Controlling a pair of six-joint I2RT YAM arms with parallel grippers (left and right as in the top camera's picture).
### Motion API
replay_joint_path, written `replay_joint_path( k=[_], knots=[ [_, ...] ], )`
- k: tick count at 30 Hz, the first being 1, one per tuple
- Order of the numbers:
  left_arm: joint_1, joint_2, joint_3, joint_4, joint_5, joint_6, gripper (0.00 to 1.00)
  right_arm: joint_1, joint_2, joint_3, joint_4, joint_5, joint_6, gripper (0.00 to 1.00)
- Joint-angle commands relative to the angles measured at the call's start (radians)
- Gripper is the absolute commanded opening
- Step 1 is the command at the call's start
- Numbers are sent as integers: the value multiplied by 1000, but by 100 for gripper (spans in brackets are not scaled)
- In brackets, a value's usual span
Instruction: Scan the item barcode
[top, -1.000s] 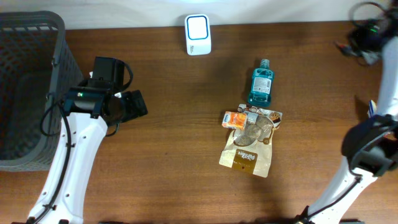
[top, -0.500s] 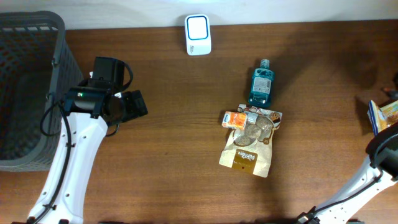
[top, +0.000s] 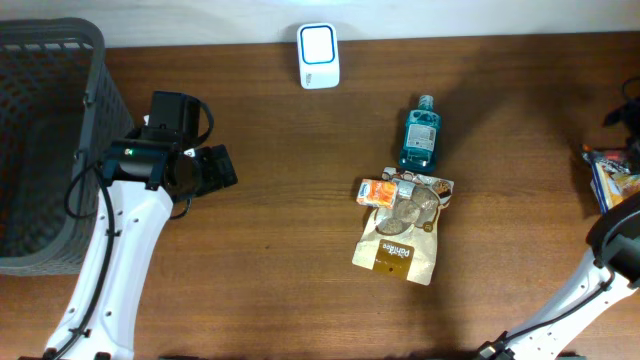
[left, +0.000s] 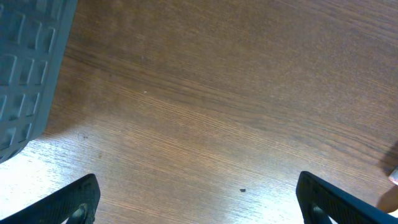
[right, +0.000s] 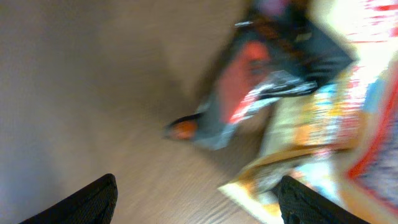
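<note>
A white barcode scanner (top: 318, 55) stands at the back edge of the table. In the middle lie a teal mouthwash bottle (top: 420, 135), a small orange box (top: 378, 192) and a brown snack bag (top: 398, 245). Colourful packets (top: 610, 175) lie at the table's right edge. In the blurred right wrist view, my right gripper (right: 199, 202) is open with nothing between its fingers. It hovers beside a yellow-orange packet (right: 317, 124) and a dark red packet (right: 267, 68). My left gripper (left: 202, 199) is open over bare wood, far left of the items.
A grey mesh basket (top: 40, 130) fills the left end of the table, its wall (left: 25, 74) close beside my left gripper. The right arm's white link (top: 600, 260) runs along the right edge.
My right gripper has opened and swung from the back right corner down the right edge. The colourful packets now show there. The left arm has not moved.
</note>
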Motion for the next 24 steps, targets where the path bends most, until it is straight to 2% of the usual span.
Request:
replay_joint_path(
  k=[1, 8, 11, 14, 18, 20, 24],
  knots=[
    [6, -12, 10, 1, -11, -12, 99, 57, -163, 20, -31, -158, -5, 84],
    [5, -12, 10, 1, -11, -12, 99, 213, -310, 20, -259, -159, -146, 84],
    [5, -12, 10, 1, -11, -12, 99, 318, -323, 19, -383, -186, -298, 84],
    [6, -12, 10, 1, -11, -12, 99, 478, -314, 3, -475, -187, -517, 84],
    [6, -12, 10, 1, -11, -12, 99, 682, -309, -86, -462, -169, -663, 86],
    [6, -12, 10, 1, -11, -12, 99, 770, -309, -150, -435, -135, -687, 86],
    [6, -12, 10, 1, -11, -12, 99, 918, -309, -311, -270, 15, -687, 85]
  ],
)
